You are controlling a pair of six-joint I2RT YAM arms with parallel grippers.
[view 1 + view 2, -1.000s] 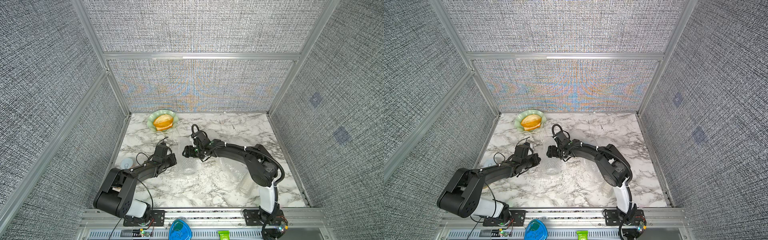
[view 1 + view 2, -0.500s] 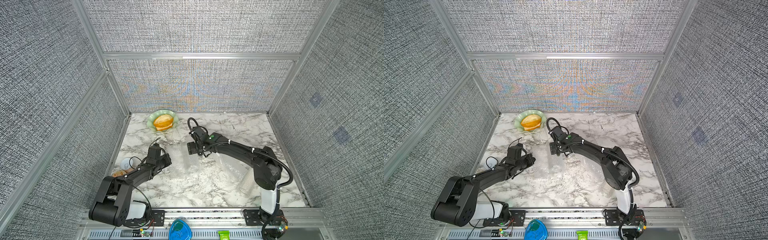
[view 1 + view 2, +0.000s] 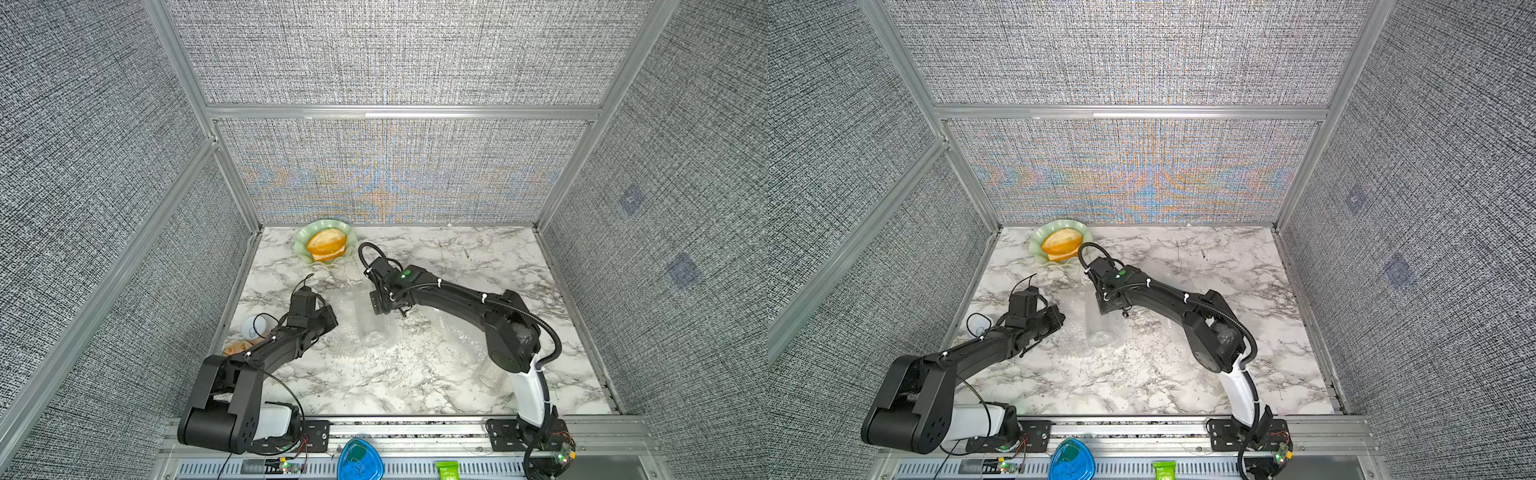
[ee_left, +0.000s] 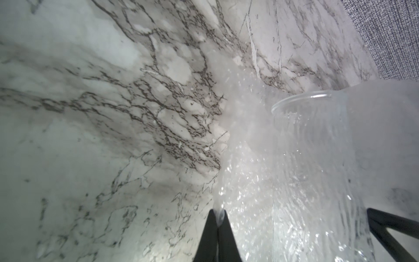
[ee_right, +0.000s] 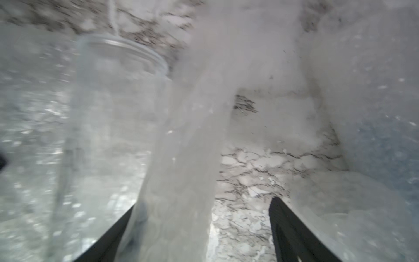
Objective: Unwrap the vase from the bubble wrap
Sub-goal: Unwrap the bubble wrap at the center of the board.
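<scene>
The vase (image 3: 372, 328) is a clear glass cylinder lying on its side in the middle of the marble table, its rim (image 4: 301, 99) showing in the left wrist view. Crinkly bubble wrap (image 4: 247, 181) lies loose under and beside it. My left gripper (image 4: 218, 216) is shut on a corner of that wrap, just left of the vase (image 3: 1100, 328) in both top views. My right gripper (image 5: 204, 204) hangs over the vase's far end with its jaws open. A loose fold of bubble wrap (image 5: 181, 172) runs between them against one finger (image 5: 108, 236). The vase (image 5: 113, 102) lies beside that finger.
A green dish (image 3: 301, 245) holding an orange bread roll sits at the back left. A white cup (image 3: 254, 326) and an orange item (image 3: 239, 347) lie by the left wall behind my left arm. More bubble wrap (image 3: 449, 328) lies under my right arm.
My left gripper has drawn back to the left, still shut on the wrap's corner. My right wrist has risen and turned over the vase's far end.
</scene>
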